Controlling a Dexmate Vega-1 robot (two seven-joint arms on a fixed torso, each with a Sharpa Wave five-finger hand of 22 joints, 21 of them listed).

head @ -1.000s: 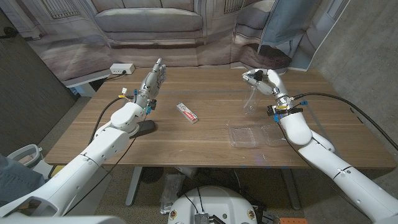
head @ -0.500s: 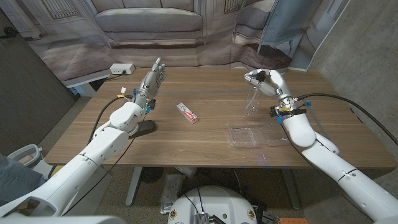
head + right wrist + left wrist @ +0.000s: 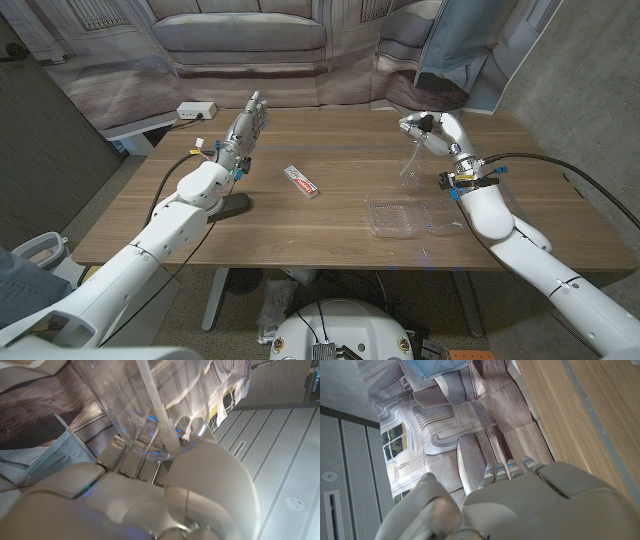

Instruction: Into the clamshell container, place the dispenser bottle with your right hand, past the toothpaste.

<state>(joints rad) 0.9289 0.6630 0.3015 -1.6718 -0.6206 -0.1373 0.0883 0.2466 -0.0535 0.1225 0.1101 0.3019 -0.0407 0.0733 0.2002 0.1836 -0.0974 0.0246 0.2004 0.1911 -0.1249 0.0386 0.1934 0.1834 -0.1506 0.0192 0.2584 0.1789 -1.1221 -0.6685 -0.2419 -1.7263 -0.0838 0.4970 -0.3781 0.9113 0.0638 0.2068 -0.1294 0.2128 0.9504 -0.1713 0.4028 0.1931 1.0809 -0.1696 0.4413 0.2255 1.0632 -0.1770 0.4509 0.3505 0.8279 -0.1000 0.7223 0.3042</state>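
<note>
Right hand (image 3: 432,131) fingers wrapped on clear dispenser bottle (image 3: 408,165), lifted beyond clamshell container (image 3: 411,216). Lower slowly, keep it upright, centre over a tray half. Left hand (image 3: 247,126) empty, fingers extended.

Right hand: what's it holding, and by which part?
The right hand grips the clear dispenser bottle by its top end, near the pump head; the body hangs below, above the table. The left hand holds nothing.

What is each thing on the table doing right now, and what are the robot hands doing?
Bottle: clear, held off the table by the right robot hand.
Container: open, lying flat, nothing in it.
Toothpaste: lying flat on the table, untouched.
Right robot hand: gripping the bottle.
Left robot hand: holding nothing, fingers stretched out.
</note>
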